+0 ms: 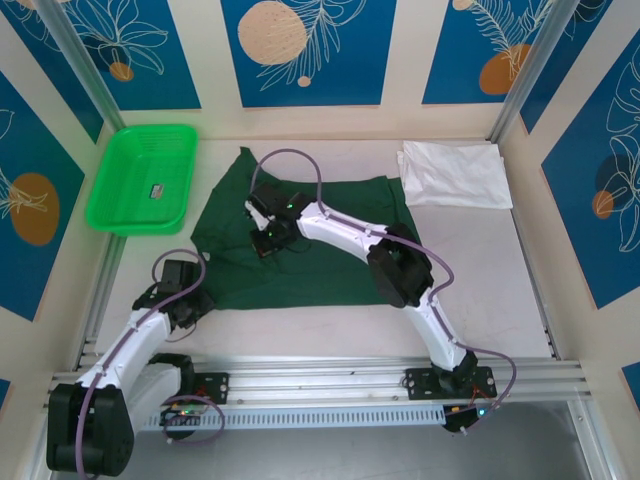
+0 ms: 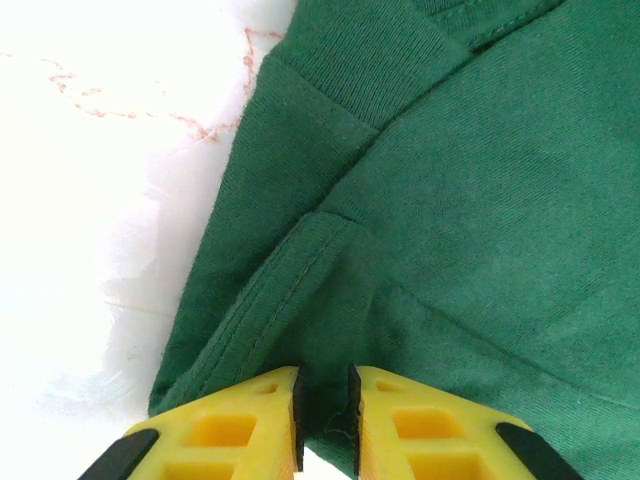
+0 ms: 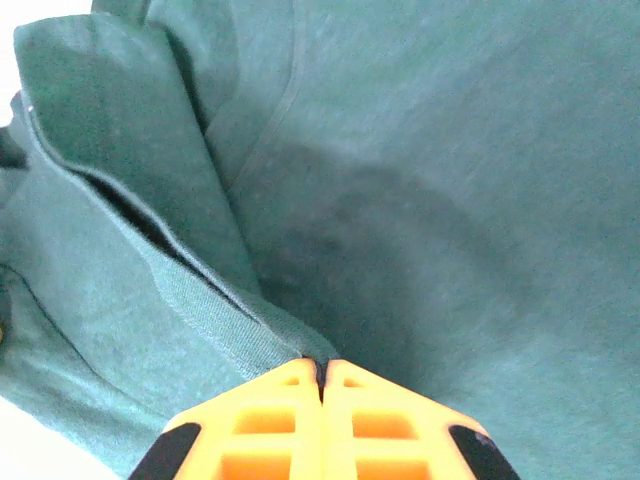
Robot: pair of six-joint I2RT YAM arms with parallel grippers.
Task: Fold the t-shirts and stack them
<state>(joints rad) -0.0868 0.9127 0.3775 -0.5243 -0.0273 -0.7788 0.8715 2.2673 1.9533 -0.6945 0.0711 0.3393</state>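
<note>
The dark green t-shirt (image 1: 300,280) is matt knit cloth with stitched hems; the white t-shirt (image 1: 455,175) at upper right is matt cloth too. The basket (image 1: 130,165) at upper left is glossy green plastic mesh, the table (image 2: 90,200) smooth white with faint reddish veins.

Overhead lighting is bright and even. In the left wrist view the table (image 2: 90,250) overexposes to white. The right wrist view is soft, with shadow on the green t-shirt (image 3: 480,120).
</note>
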